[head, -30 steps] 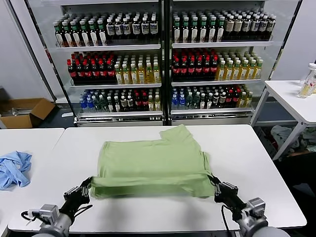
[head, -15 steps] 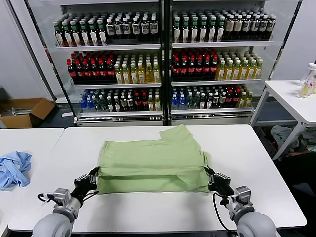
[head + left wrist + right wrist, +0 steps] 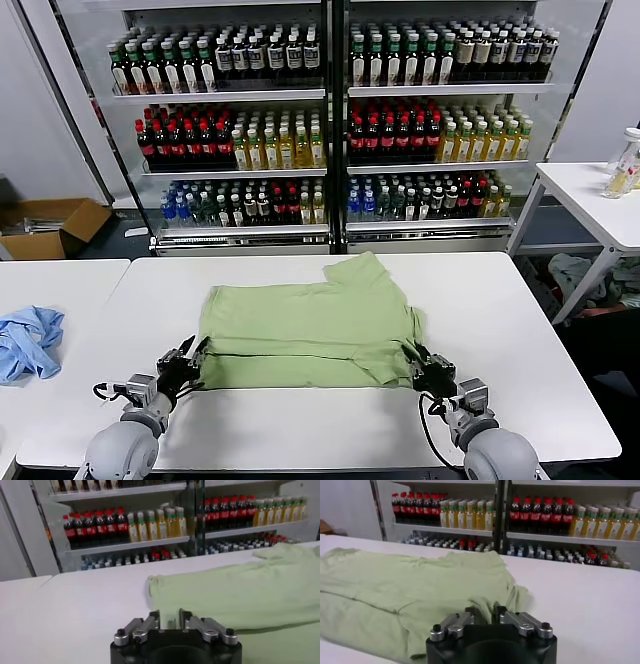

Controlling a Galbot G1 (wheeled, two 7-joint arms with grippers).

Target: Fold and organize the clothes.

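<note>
Head view alone shows a blue garment (image 3: 28, 342) beside the green shirt (image 3: 305, 334).

Shirt (image 3: 305, 335) is a plain pale green all over, sitting on a white table (image 3: 520, 330). Off to the side there's a light blue garment (image 3: 28, 340). Both grippers, left (image 3: 185, 362) and right (image 3: 432, 372), are black with silvery bits.

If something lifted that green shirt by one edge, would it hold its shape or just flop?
Most likely flop: the green shirt lies flat in soft folded layers, and its edge near the right end effector is rumpled. It looks thin, so probably light. Pushed, it would likely bunch up on the white table rather than slide whole.
</note>
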